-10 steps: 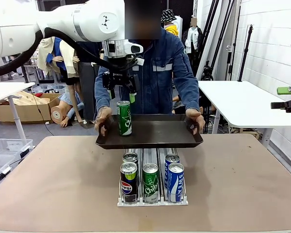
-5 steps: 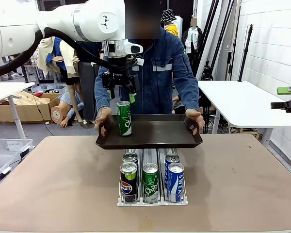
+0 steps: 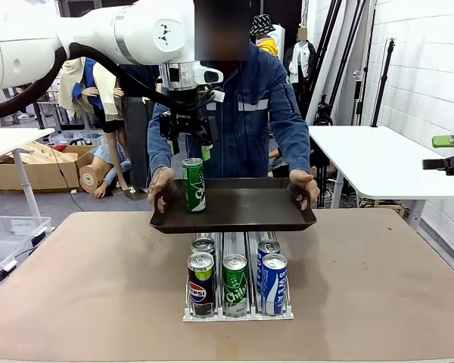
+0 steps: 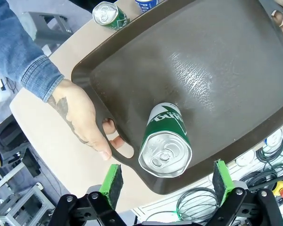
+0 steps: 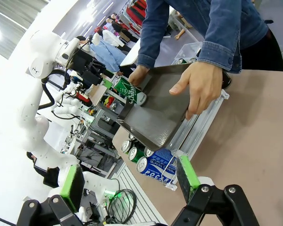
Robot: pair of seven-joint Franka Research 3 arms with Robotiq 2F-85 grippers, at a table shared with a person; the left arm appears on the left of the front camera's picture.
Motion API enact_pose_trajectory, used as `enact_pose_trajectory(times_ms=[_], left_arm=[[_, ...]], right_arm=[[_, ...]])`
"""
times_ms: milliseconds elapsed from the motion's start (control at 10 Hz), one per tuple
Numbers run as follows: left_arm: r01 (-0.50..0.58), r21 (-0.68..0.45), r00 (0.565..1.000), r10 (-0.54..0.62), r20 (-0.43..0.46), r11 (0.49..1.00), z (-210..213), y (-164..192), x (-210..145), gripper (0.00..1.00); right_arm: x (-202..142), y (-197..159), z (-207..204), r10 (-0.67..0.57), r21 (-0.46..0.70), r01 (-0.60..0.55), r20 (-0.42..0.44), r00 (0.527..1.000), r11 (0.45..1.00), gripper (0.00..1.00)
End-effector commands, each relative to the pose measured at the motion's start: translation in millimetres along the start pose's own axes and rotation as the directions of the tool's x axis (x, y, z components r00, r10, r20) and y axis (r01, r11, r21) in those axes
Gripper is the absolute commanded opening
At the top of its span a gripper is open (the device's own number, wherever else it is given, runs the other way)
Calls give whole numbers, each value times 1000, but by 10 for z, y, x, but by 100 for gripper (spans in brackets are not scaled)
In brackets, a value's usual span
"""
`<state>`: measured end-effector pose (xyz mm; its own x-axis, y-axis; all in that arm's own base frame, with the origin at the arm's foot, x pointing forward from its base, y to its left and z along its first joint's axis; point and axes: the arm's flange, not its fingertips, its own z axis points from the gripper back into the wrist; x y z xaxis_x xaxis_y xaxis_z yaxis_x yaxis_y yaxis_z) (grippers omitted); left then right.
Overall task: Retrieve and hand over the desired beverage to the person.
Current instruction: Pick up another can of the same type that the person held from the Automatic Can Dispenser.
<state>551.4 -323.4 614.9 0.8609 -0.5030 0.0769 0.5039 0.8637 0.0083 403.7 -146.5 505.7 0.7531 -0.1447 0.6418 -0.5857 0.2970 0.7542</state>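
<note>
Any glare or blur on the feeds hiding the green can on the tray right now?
Front view: even light, green can sharp on the tray. Left wrist view: a pale sheen on the tray floor beside the can, its lid crisp, wide-angle bending toward the edges. Right wrist view: the picture is tilted and its upper left is washed out bright, but the can is small and still readable.

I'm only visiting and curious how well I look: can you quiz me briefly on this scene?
1. True or false: the left gripper is shut on the green can.
2. What holds the tray up? A a stand; B the person's hands; C a shelf.
3. How many cans stand in the front row of the rack?
Key: 1 false, it is open; 2 B; 3 three.
</note>
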Motion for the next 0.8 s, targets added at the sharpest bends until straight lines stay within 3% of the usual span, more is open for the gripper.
enact_pose_trajectory(times_ms=[0, 700], left_arm=[[0, 0, 1000, 0, 4, 1000, 18, -2, -1, 100], [0, 0, 1000, 0, 4, 1000, 18, -2, -1, 100]], right_arm=[[2, 8, 2, 3, 14, -3, 5, 1000, 1000, 100], [2, 8, 2, 3, 14, -3, 5, 1000, 1000, 100]])
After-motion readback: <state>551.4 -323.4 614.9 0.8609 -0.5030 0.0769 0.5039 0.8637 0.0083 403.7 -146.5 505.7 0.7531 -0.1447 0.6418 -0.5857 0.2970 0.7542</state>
